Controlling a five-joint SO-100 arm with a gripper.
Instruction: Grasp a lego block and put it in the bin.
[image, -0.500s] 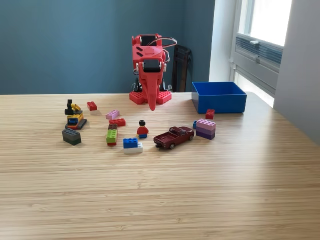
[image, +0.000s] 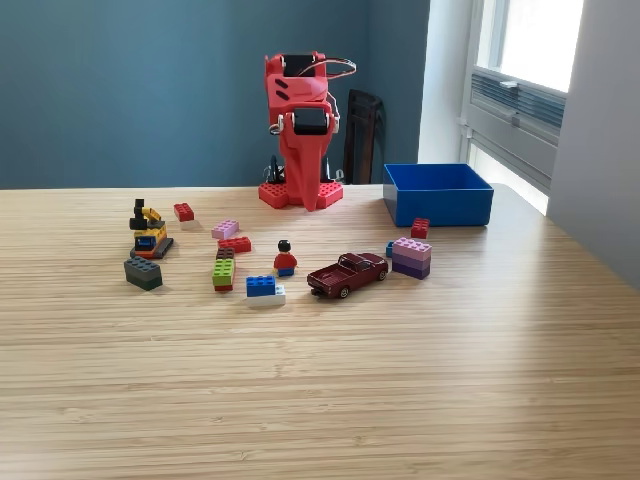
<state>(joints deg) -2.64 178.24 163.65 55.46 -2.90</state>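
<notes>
Arm (image: 303, 130), upper centre of frame: red plastic shell throughout, blocky segments tapering to a narrow tip. Black servo bodies set into the housings. Thin pale cable loop at top. Studded red base plate (image: 300, 193).

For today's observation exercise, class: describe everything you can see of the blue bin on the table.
The bin is an open-topped rectangular box of smooth, bright blue plastic with low, straight walls. It sits upright and flat on the wooden table, at the exterior view's right, near the far edge and beside the red arm's base. No contents are visible from this angle. A small red block lies just in front of its front wall, possibly touching it. The gripper is clear of it.
</notes>
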